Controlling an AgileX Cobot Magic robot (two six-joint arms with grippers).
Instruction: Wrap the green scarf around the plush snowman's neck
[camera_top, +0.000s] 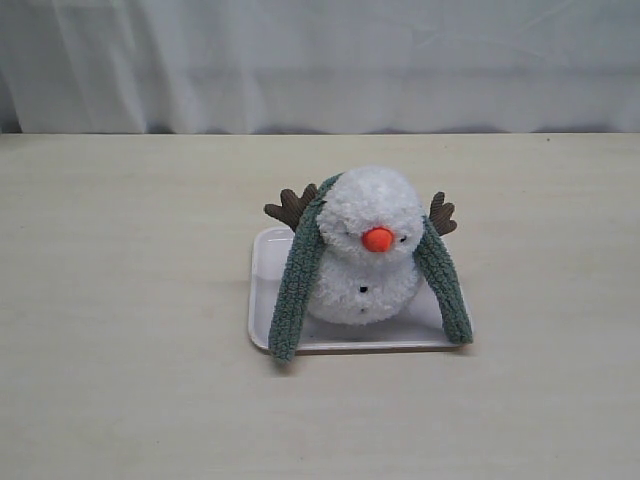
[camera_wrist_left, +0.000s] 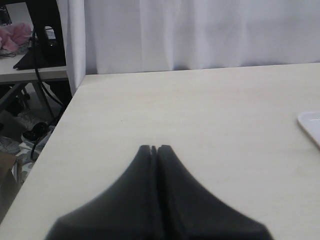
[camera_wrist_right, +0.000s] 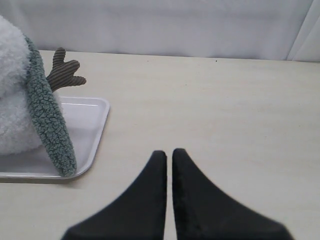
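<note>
The left gripper (camera_wrist_left: 154, 148) is seen with its fingers pressed together, nothing held between them, and it is kept above bare table (camera_wrist_left: 200, 110), well apart from the white tray (camera_wrist_left: 311, 122), of which only a corner is caught in the left wrist view. Neither arm is shown in the exterior view. At the middle of the table, the plush snowman (camera_top: 368, 270) is seated upright on the tray, and the green scarf (camera_top: 297, 280) is draped behind its head, with one end hung down each side and laid over the tray's front rim. The snowman's neck (camera_top: 345, 258) is left uncovered at the front. The right gripper (camera_wrist_right: 169, 151) is likewise closed and empty, held over the table near the tray, touching nothing.
</note>
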